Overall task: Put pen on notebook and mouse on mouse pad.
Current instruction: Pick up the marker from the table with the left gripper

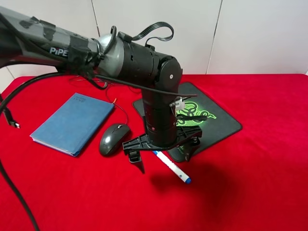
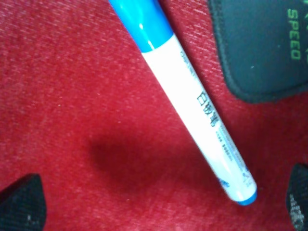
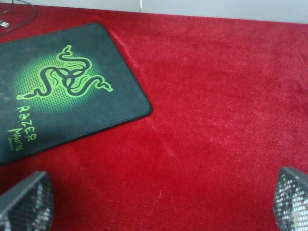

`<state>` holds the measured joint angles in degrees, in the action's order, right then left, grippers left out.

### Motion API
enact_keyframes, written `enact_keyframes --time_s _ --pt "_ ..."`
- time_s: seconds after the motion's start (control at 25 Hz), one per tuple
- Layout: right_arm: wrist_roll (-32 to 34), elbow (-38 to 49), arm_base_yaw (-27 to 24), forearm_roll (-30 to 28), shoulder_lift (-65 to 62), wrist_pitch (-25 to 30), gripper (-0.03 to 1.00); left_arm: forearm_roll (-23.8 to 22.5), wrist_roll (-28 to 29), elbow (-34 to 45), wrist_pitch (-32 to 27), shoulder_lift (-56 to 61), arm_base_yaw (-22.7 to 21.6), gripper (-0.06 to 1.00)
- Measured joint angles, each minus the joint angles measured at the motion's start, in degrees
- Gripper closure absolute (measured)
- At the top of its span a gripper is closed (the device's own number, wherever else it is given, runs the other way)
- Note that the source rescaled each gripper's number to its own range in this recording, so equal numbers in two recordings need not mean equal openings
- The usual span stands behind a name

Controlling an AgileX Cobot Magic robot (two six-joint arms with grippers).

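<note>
The pen (image 1: 171, 167), white with a blue cap, lies on the red cloth just in front of the mouse pad (image 1: 224, 124). My left gripper (image 1: 163, 153) hangs open right over it, one finger on each side; in the left wrist view the pen (image 2: 192, 96) runs diagonally between the spread fingertips (image 2: 21, 204), untouched. The dark mouse (image 1: 114, 138) rests on the cloth between the blue-grey notebook (image 1: 72, 122) and the pad. My right gripper (image 3: 158, 202) is open above bare cloth beside the pad (image 3: 62, 91); it is out of the exterior high view.
The red cloth (image 1: 260, 183) covers the whole table. The left arm (image 1: 144, 67) stretches across from the upper left and hides part of the pad's logo. The mouse's thin cable (image 1: 123, 113) curls back behind the notebook. A white wall stands at the far edge.
</note>
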<state>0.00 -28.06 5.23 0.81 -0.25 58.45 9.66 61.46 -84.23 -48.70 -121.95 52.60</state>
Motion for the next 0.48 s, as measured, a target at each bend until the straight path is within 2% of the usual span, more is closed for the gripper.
enact_keyframes --time_s 0.48 --pt "0.0 0.0 0.0 0.0 0.0 0.0 -0.03 0.5 2.1 0.0 1.5 -3.7 1.1 -0.06"
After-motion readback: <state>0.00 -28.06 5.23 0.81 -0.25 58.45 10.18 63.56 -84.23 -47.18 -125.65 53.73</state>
